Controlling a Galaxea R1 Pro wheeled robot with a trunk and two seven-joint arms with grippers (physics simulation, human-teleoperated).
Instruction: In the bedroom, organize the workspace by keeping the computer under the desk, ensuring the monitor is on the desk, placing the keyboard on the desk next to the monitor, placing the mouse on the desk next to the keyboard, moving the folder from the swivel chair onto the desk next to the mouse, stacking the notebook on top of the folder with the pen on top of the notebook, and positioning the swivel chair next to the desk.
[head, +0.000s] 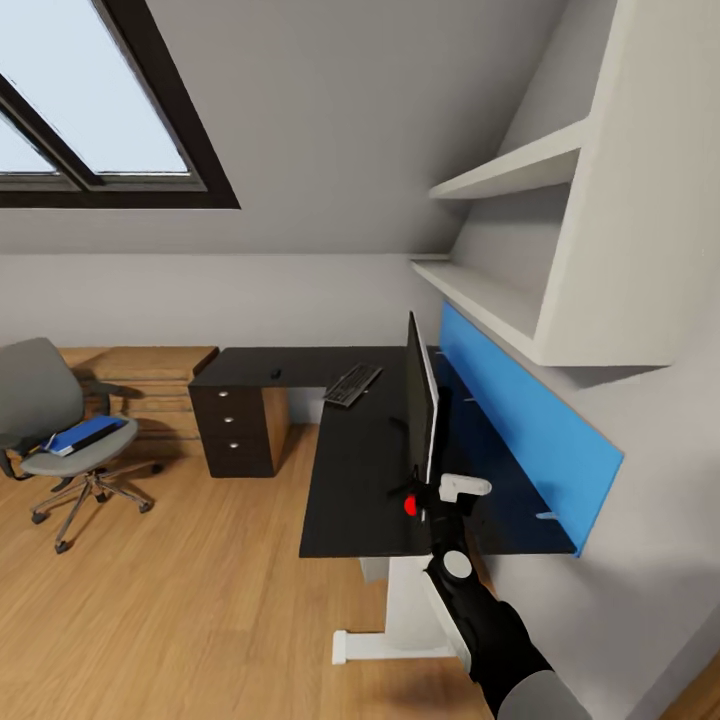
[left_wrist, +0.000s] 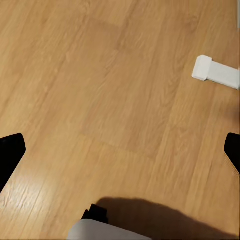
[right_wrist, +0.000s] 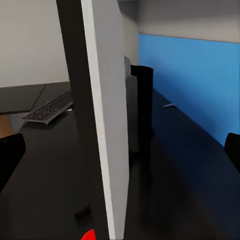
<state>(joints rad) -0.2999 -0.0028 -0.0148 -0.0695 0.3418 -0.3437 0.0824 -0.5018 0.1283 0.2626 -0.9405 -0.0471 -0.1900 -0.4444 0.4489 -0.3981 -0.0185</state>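
Note:
The monitor (head: 421, 398) stands edge-on on the black desk (head: 350, 480), near the blue wall panel. My right gripper (head: 440, 495) is open at the monitor's near end, and its white edge (right_wrist: 102, 125) sits between the wide-apart fingers. The keyboard (head: 353, 384) lies further back on the desk, left of the monitor. A small dark item (head: 275, 374), too small to identify, rests on the far wing. At the far left the grey swivel chair (head: 40, 400) holds the blue folder (head: 85, 434) on its seat. My left gripper (left_wrist: 120, 155) hangs open over the floor. Computer, notebook and pen are out of view.
Light wooden low cabinets (head: 140, 385) stand behind the chair. The black drawer unit (head: 232, 430) closes the desk's far wing. White shelves (head: 520, 170) overhang the desk on the right. The white desk foot (left_wrist: 215, 72) lies on the wooden floor (head: 200, 600), which is open left of the desk.

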